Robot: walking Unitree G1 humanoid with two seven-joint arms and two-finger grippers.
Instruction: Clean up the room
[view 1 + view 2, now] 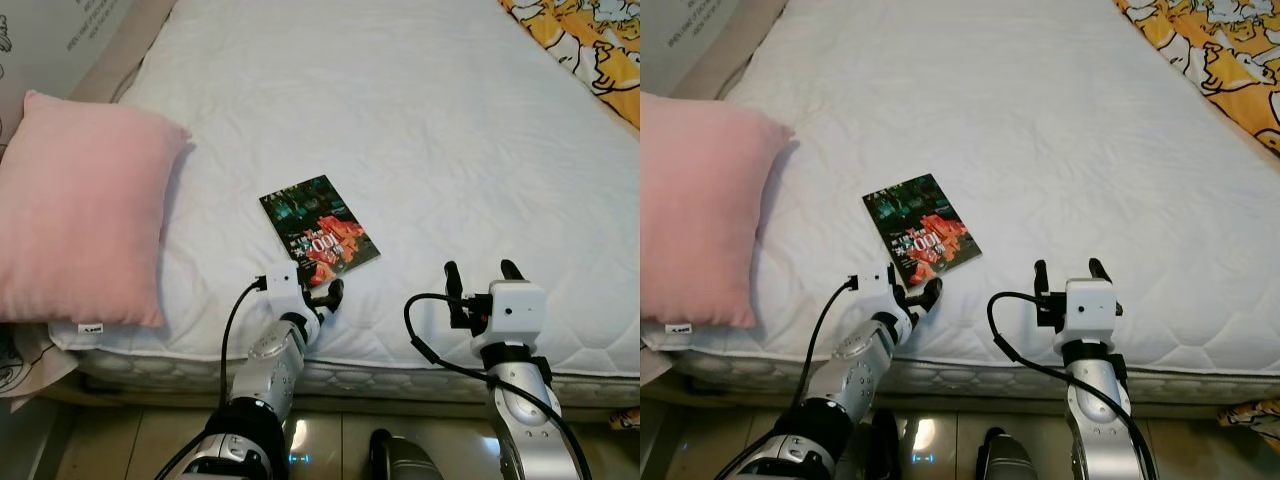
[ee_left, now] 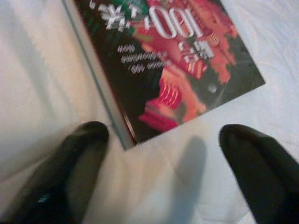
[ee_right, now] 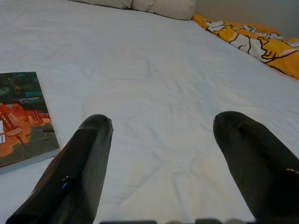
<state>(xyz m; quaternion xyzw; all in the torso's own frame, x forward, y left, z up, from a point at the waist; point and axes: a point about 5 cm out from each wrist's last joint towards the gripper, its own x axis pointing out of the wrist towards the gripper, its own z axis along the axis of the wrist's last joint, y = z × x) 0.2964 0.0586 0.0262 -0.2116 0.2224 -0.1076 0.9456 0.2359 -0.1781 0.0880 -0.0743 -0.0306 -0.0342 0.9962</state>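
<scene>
Left end effector (image 1: 322,294) spread wide at book (image 1: 319,232) corner, right end effector (image 1: 483,272) wide, empty

The pink pillow (image 1: 75,215) and orange patterned blanket (image 1: 590,45) are cut off by the picture's edges.

A: Take the book (image 3: 23,116) as the landmark. How does it lie?

B: Flat on the white quilted bed cover (image 3: 140,70), dark green and black at the far end, red-orange nearer, its pale page edge facing the camera.

A: And the right gripper (image 3: 162,122)?

B: Its two black fingers (image 3: 88,158) are spread wide apart over the cover. One fingertip is nearer the book, but still well clear of it; the other is well apart from the book.

A: Anything further off?

B: Far from the book, an orange patterned blanket (image 3: 252,44) at the cover's far edge, and beige pillows (image 3: 154,5) beside it.
</scene>
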